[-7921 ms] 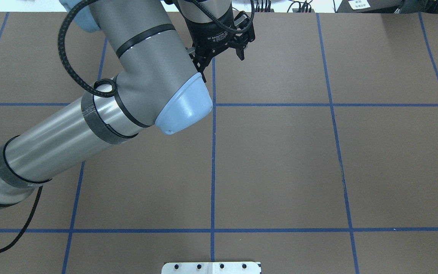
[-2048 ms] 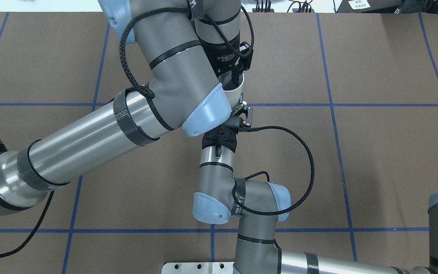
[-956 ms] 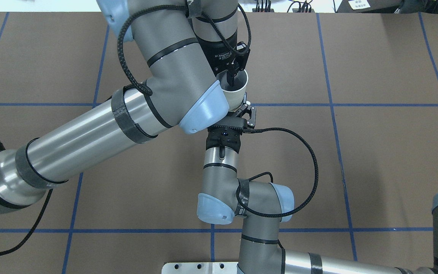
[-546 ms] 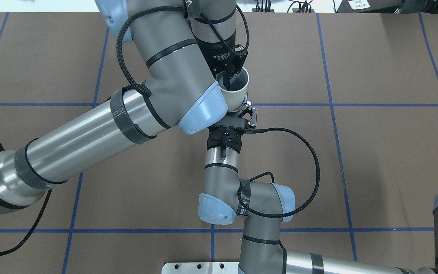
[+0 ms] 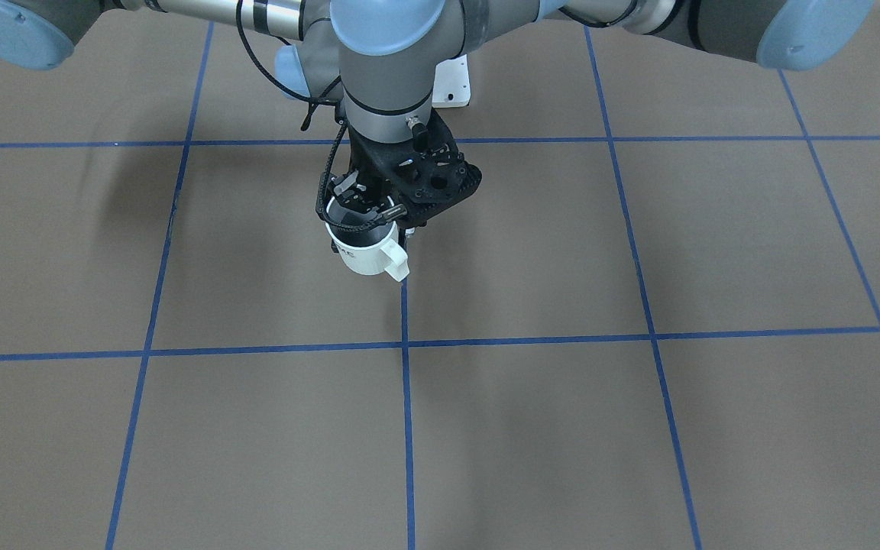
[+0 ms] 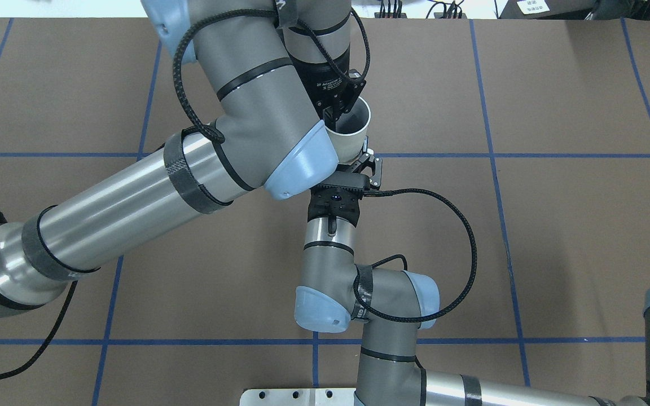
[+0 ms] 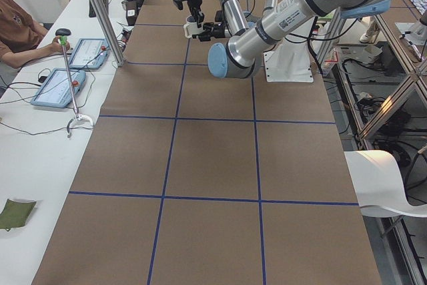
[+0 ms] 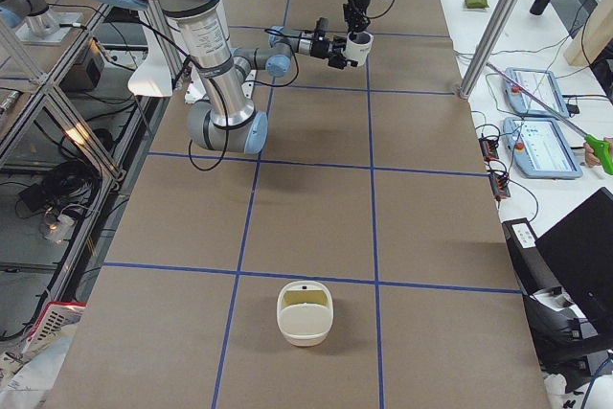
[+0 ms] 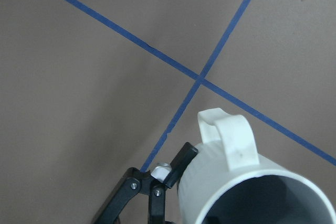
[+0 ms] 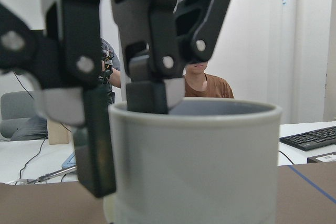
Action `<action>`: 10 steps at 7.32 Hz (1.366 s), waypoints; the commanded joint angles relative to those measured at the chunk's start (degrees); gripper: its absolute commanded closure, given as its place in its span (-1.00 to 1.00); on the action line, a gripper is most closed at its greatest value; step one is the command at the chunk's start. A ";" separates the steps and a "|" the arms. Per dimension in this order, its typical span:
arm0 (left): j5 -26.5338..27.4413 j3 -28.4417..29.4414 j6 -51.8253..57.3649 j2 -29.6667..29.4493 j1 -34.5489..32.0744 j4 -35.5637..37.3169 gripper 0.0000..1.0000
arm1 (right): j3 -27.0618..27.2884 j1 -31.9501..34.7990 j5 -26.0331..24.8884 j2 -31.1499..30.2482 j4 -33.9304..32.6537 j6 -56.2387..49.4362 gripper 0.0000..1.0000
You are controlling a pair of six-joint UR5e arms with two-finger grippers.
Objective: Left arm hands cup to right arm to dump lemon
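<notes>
— Rightward by a touch in the overhead view: that is how my right gripper (image 6: 361, 166) and the cup (image 6: 352, 135) have drifted over two seconds, and more of the cup's grey-blue mouth shows now.

— Who has it?

— My left gripper (image 6: 339, 107), pinched narrow on the rim, one finger (image 10: 149, 90) inside and the other outside the wall. The cup hangs off the table (image 6: 556, 237) in the upper middle of the frame, just above a crossing of blue tape lines (image 6: 316, 254). Its handle (image 5: 396, 263) sits at its lower right in the front-facing view.

— And your right?

— It meets the cup's body from below in the frame. One finger (image 9: 181, 163) lies against the wall. The other is hidden under my left arm's blue elbow cap (image 6: 299, 163), so I cannot tell whether those jaws have clamped.

— Anything else about?

— A black cable (image 6: 466, 254) loops right of my right wrist. A white container (image 8: 305, 315) stands well apart, lower middle of the right-side view.
</notes>
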 commanded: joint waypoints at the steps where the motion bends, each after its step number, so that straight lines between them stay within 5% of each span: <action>1: -0.09 -0.05 0.00 -0.18 0.02 0.31 1.00 | 0.19 -0.04 0.16 -0.24 -0.06 -0.09 -0.99; 7: -0.35 -6.17 0.00 -0.01 -3.22 0.40 1.00 | 0.18 -1.53 1.12 -3.49 -0.23 -0.79 -1.00; 10: -0.44 -17.14 10.23 11.18 -5.69 0.75 1.00 | 12.45 5.73 21.91 -9.79 -0.14 -14.95 -1.00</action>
